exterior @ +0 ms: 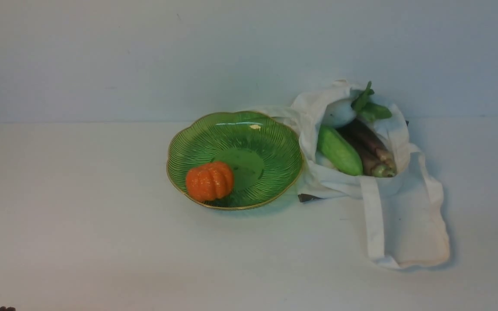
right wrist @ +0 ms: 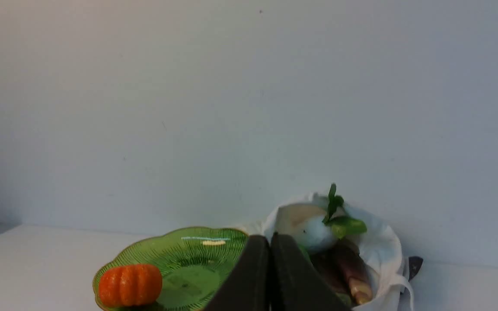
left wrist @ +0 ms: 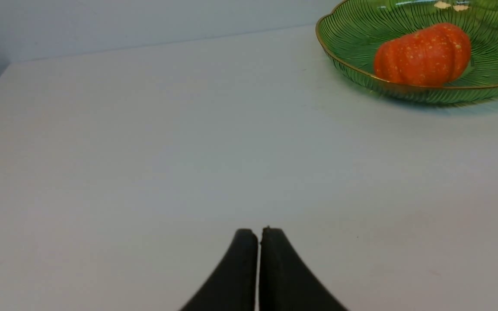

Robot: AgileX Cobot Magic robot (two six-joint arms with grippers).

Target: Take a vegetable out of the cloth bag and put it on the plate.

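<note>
On the plate (exterior: 270, 142), toward its near left edge, the pumpkin (exterior: 209, 181) lies tipped on its side. It rests partly on the flat centre and partly on the ribbed slope. The plate stands on the white table (exterior: 80, 216), its right rim just beside the bag (exterior: 409, 224); whether the two touch cannot be told. The bag slumps open, with one strap trailing toward the front. In its mouth lie a cucumber (exterior: 339, 150), a radish (exterior: 339, 113) with green leaves behind it, and some purple-brown stalks (exterior: 368, 142) to the cucumber's right. The left gripper (left wrist: 259, 231) is over bare table, well apart from the plate, its two black fingers pressed together with nothing between them. The right gripper (right wrist: 270, 236) is likewise closed tight and empty, raised above the table and facing the plate and bag. A pale wall (exterior: 145, 52) backs the table.
</note>
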